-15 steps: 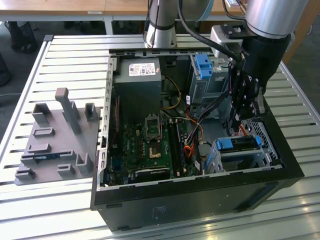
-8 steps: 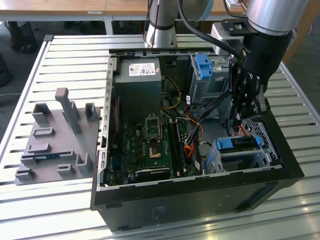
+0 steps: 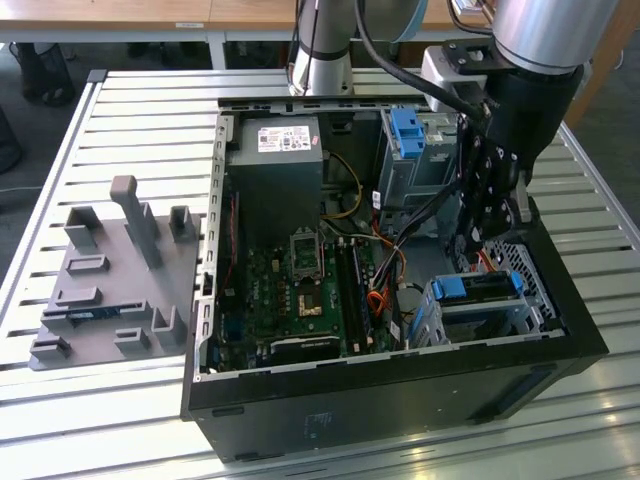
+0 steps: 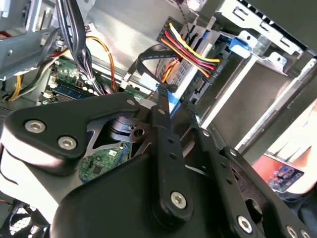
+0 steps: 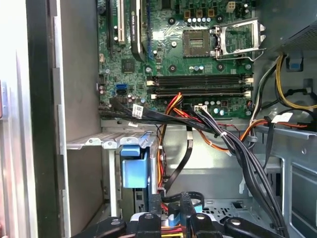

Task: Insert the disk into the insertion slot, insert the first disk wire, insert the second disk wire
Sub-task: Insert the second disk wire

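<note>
Disk [image 3: 478,288] seated in insertion slot [image 3: 428,318]; blue plug [image 4: 173,105] is held pinched between partly open fingers [image 4: 161,113] at disk's rear, apparently lined up for mating.

Flat black hard drive [image 3: 480,287], framed by its bright blue plastic carrier, lies level inside the low drive cage [image 3: 432,318] of silver-grey perforated sheet metal, in the open black computer case [image 3: 400,400] towards the exterior view's right. In the second wrist view, red, yellow and black wires [image 4: 190,49] reach the drive's end through a black connector; whether it is seated cannot be told.
</note>
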`<action>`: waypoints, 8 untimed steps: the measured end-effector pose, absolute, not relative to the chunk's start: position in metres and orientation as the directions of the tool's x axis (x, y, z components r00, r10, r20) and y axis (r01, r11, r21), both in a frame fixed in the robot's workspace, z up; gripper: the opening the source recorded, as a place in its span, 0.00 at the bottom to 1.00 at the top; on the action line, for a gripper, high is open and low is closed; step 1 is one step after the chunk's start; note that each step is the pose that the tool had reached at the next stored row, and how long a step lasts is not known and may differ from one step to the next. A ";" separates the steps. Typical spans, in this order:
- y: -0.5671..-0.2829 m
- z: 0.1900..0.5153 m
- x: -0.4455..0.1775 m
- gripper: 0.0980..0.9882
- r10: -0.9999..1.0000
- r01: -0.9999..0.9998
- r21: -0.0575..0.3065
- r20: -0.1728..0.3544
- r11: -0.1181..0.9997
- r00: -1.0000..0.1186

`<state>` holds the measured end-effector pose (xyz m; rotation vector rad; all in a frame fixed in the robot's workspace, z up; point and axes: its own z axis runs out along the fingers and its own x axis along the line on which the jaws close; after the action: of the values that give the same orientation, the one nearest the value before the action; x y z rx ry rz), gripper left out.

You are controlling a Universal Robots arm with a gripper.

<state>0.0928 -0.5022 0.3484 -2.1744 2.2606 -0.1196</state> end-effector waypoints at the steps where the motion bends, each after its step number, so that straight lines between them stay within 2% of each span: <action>1: -0.502 0.347 0.093 0.22 -0.998 -0.998 -0.057 0.049 0.037 -0.040; 8: -0.502 0.340 0.093 0.20 -0.998 -0.998 -0.057 0.049 0.037 -0.040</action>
<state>0.0933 -0.5022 0.3403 -2.1734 2.2598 -0.1173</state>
